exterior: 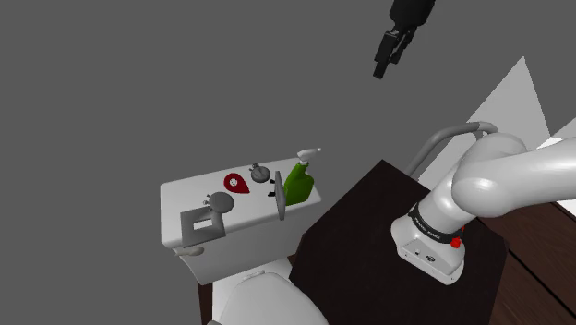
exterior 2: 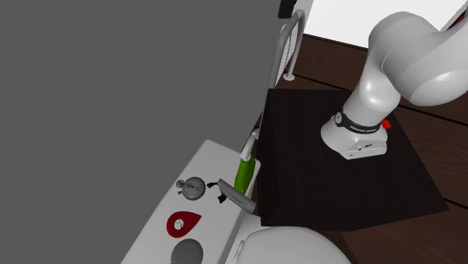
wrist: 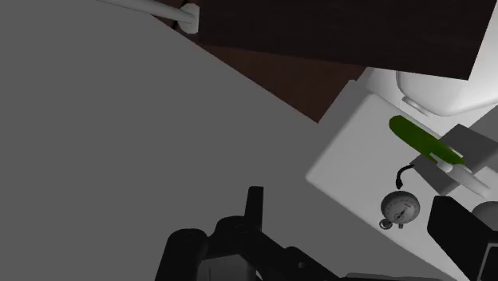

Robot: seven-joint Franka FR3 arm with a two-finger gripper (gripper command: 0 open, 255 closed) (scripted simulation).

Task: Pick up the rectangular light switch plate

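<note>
The rectangular light switch plate (exterior: 203,224) is grey with an opening in its middle. It lies flat at the left end of the white toilet tank lid (exterior: 185,196) in the shoulder view. My black gripper (exterior: 382,61) hangs high above the lid and well to that view's right, far from the plate, with nothing in it. In the wrist view its fingers (wrist: 254,209) stand apart, open, over the grey wall and the lid's other end (wrist: 351,152).
On the lid also lie a red teardrop piece (exterior: 237,183), two round watch-like pieces (exterior: 259,173) (exterior: 220,200), a green spray bottle (exterior: 297,180) and a grey bar (exterior: 279,196). The toilet seat (exterior: 268,300) sits below. A grab rail (exterior 2: 281,45) stands by the dark stand (exterior: 388,222).
</note>
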